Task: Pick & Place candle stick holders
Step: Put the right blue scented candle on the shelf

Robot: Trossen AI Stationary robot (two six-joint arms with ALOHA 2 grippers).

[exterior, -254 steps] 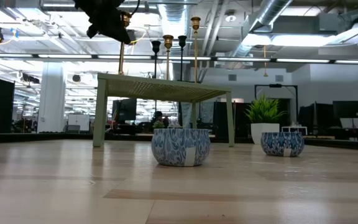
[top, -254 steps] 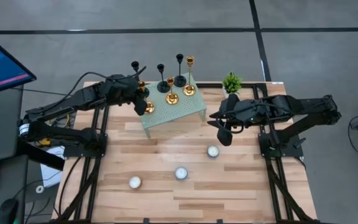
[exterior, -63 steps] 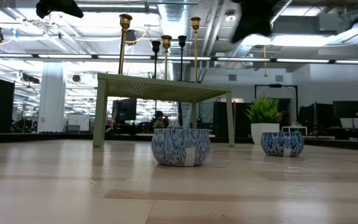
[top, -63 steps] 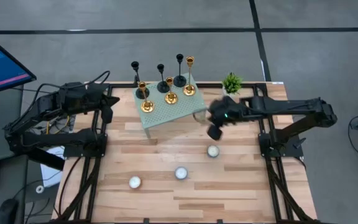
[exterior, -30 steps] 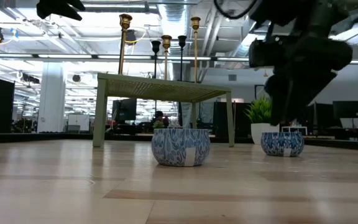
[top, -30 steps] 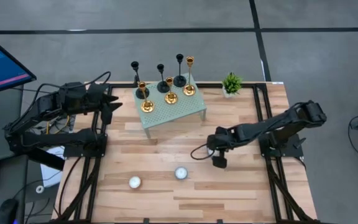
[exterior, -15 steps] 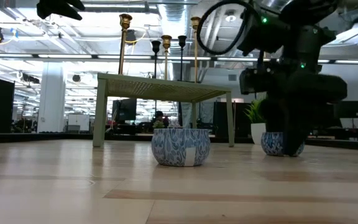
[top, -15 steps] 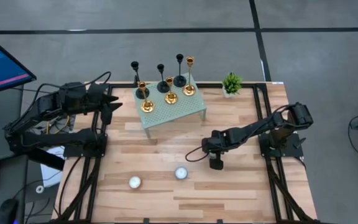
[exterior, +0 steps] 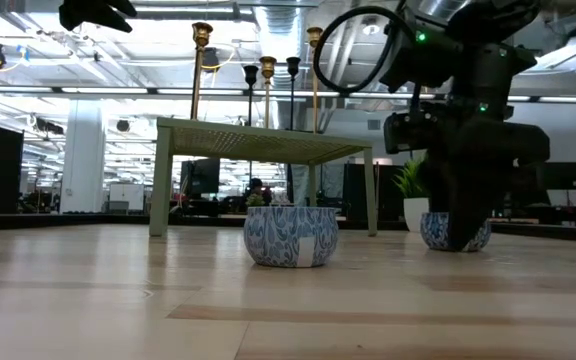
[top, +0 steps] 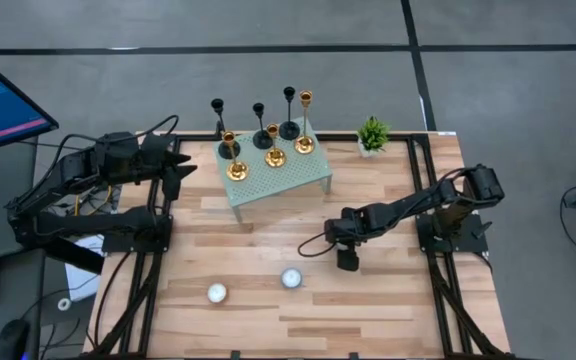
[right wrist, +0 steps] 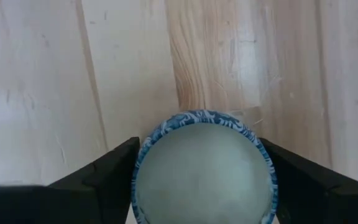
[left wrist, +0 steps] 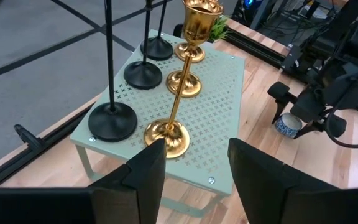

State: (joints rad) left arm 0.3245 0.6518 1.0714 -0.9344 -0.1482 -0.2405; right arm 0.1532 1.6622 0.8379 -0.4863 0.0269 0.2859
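- The candle stick holders stood together on a small pale green table at the far side of the wooden table.
- Three were black, with thin stems and round flat bases.
- The others were shiny gold, and the gold one nearest the left arm had a cup on top.
- The left gripper hung off to the left of the green table, fingers apart, holding nothing.
- The right gripper was low over a blue-patterned candle cup, with a finger on each side.
- The fingers looked very close to the cup, but I could not tell if they squeezed it.
- Two more candles sat nearer the front.
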